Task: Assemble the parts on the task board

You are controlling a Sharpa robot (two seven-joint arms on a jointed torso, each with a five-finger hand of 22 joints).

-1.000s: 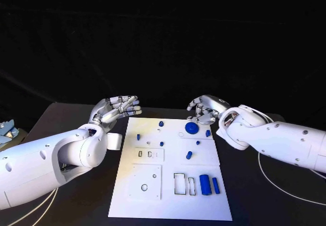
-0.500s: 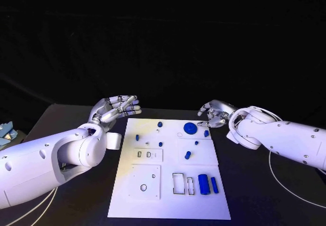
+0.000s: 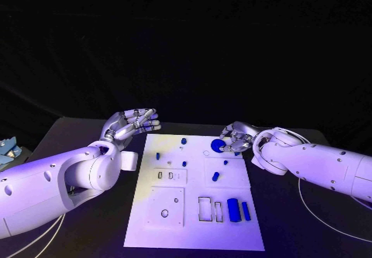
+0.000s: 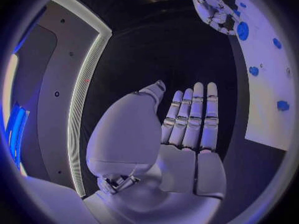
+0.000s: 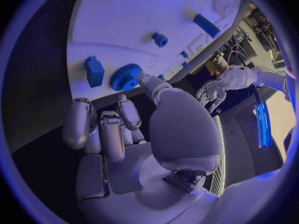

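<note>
White and flat, the task board (image 3: pixel 194 199) lies in the middle of the black table (image 3: pixel 77 134), with small blue parts spread over it. At its far end sits a round blue gear (image 3: pixel 217 144), and the right hand (image 3: pixel 235 137) is down beside it: in the right wrist view the thumb tip touches the gear's (image 5: pixel 126 77) toothed rim while the other fingers (image 5: pixel 99 129) stay curled in toward the palm, off the board's edge, so the hand holds nothing. A small blue block (image 5: pixel 94 70) rests just beside the gear, and a little blue peg (image 5: pixel 160 39) stands farther in on the board. Near the board's close end, 2 long blue bars (image 3: pixel 238 209) lie side by side next to an empty rectangular slot (image 3: pixel 205 209). Over the table by the board's far left corner, the left hand (image 3: pixel 131 124) hangs clear of everything, its fingers (image 4: pixel 193 117) straight and close together, grasping nothing.
</note>
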